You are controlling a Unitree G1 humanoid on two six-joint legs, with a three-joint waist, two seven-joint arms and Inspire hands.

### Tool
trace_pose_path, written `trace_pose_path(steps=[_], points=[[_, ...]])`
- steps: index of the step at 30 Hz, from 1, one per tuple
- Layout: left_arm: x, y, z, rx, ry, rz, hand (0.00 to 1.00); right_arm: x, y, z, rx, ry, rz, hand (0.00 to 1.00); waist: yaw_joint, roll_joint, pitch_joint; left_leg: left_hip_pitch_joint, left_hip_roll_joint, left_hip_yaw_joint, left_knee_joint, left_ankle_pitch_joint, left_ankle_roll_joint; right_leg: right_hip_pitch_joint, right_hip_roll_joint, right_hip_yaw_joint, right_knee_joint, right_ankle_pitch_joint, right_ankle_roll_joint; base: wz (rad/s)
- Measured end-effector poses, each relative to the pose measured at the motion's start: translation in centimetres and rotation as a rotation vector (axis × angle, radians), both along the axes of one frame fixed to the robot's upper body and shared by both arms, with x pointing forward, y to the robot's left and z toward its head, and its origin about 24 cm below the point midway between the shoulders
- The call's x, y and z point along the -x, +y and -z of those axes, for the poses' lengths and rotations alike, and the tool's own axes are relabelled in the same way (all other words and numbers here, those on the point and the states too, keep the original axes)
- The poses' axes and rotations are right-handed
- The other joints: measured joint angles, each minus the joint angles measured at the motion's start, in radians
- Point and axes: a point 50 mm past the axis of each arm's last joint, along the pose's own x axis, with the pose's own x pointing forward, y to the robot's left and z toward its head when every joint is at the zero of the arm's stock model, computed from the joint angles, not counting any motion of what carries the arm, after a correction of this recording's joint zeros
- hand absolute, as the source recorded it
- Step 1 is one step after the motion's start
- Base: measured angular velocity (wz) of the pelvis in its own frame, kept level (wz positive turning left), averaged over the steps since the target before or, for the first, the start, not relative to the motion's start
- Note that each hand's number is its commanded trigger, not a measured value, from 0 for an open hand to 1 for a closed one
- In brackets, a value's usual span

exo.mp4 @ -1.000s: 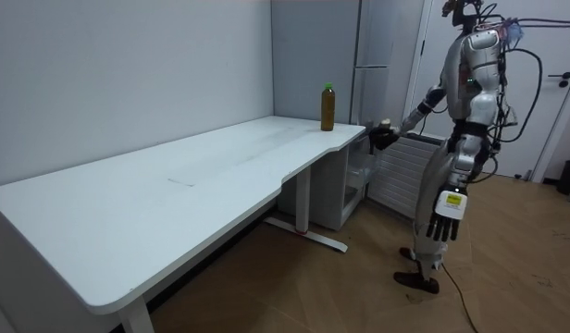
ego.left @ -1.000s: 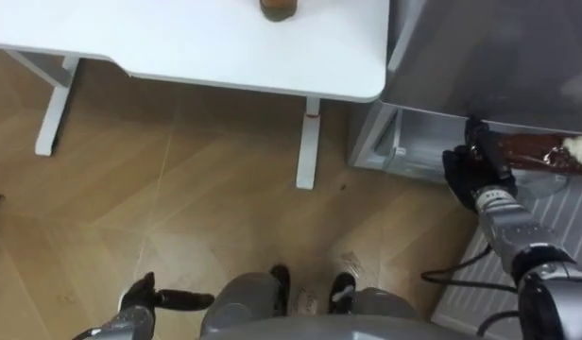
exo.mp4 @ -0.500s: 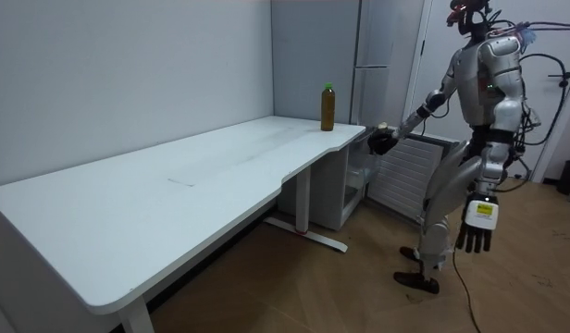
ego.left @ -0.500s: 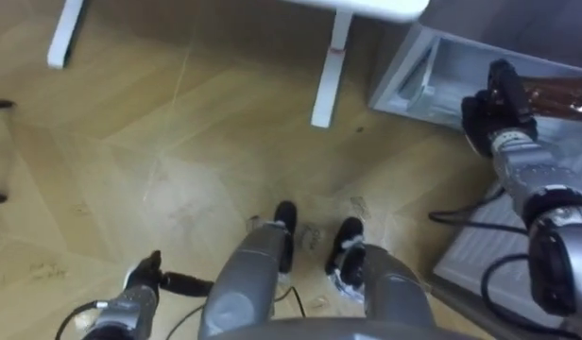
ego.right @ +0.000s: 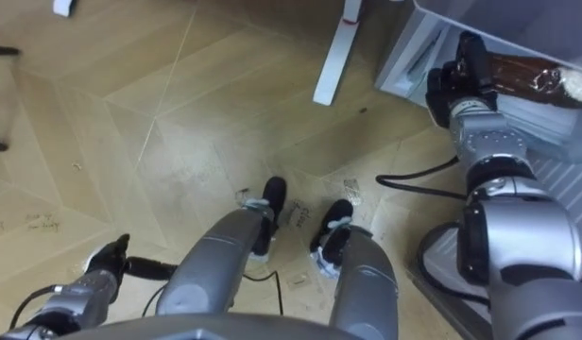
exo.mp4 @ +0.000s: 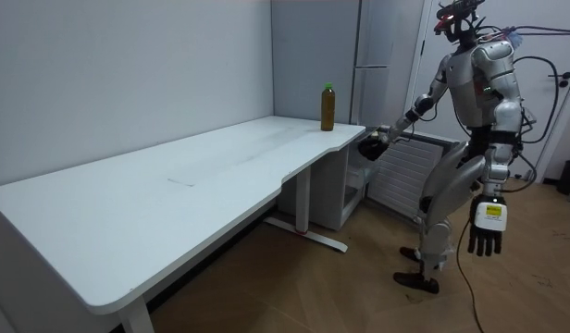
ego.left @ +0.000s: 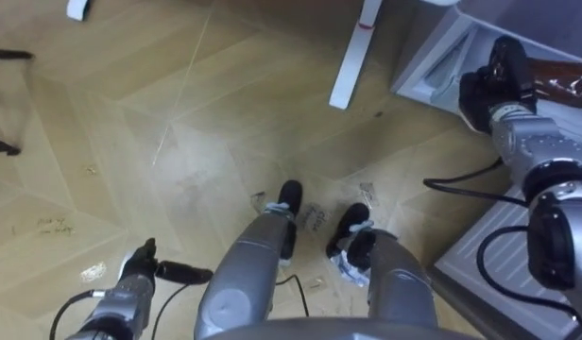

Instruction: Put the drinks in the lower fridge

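Note:
I stand on the wood floor between the white table (exo.mp4: 174, 185) and the grey fridge (exo.mp4: 377, 55). My right hand (ego.left: 494, 87) (ego.right: 458, 80) (exo.mp4: 373, 143) is shut on a brown drink bottle (ego.left: 556, 74) (ego.right: 527, 76) lying sideways, its pale cap (ego.right: 579, 90) pointing right. It holds the bottle at the mouth of the open lower fridge compartment (ego.left: 433, 66) (ego.right: 404, 57). A second brown bottle with a green cap (exo.mp4: 328, 107) stands upright on the table's far corner. My left hand (ego.left: 130, 281) (exo.mp4: 487, 231) hangs open by my side.
A white table leg (ego.left: 348, 57) stands just left of the fridge opening. A white ribbed panel (ego.left: 489, 255) (exo.mp4: 401, 176) lies low on my right. Dark legs of some object (ego.left: 8, 57) show at the far left. Open floor spreads to the left.
The eye view has tipped down toward the floor and my feet. My right hand with the bottle has reached further toward the fridge. My left arm has shifted but still hangs by my side.

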Motion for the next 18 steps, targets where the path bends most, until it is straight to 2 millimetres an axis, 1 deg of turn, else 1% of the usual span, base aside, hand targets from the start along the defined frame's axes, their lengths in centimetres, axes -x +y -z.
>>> trace_pose_path(steps=[1,2,3,4,10,16,18], points=[[-0.01,0.03,-0.01,-0.006,-0.001,-0.003,0.00,0.00,0.00,0.00,-0.001,0.000,0.001,1.00,0.001,0.000,0.0000,-0.001,0.000,0.001,0.002,-0.002,0.002,0.000,0.000,0.000,0.001,-0.001,0.000,0.00],[0.00,0.05,-0.02,-0.009,-0.001,-0.004,0.00,-0.01,0.00,-0.01,-0.001,0.000,0.001,0.90,0.001,0.000,0.0000,-0.001,0.000,0.001,0.003,-0.003,0.002,0.000,0.000,0.000,0.001,-0.002,0.001,0.00],[0.01,0.10,-0.03,-0.014,-0.002,-0.006,0.00,-0.01,0.00,-0.01,0.000,0.001,0.000,0.19,0.001,0.000,-0.0001,-0.001,-0.002,0.001,0.002,-0.003,0.003,0.000,-0.002,0.000,0.004,-0.005,0.002,0.00],[0.01,0.11,-0.03,-0.016,-0.002,-0.006,0.00,-0.03,0.01,-0.03,0.000,0.000,0.000,0.00,0.001,0.000,-0.0003,0.000,-0.003,0.000,0.002,-0.003,0.003,0.000,-0.003,0.000,0.005,-0.006,0.003,0.04],[0.02,0.07,-0.02,-0.016,0.000,-0.002,0.00,-0.23,0.02,-0.28,0.004,-0.007,-0.003,0.00,0.006,0.000,-0.0006,0.000,-0.002,0.001,0.002,-0.003,0.004,0.001,-0.003,0.000,0.007,-0.010,0.003,0.02],[0.02,-0.08,0.02,-0.016,0.003,0.012,0.00,-0.25,-0.48,-0.58,0.049,-0.007,-0.019,0.00,0.009,-0.002,-0.0020,0.005,-0.002,0.002,0.004,-0.004,0.003,0.007,-0.003,0.000,0.007,-0.011,0.004,0.00],[0.00,-0.08,0.01,-0.016,0.003,0.012,0.00,-0.22,-0.75,-0.69,0.065,-0.004,-0.021,0.00,0.016,-0.002,-0.0021,0.005,-0.001,0.003,0.007,-0.004,0.003,0.007,-0.003,-0.001,0.008,-0.011,0.004,0.00]])
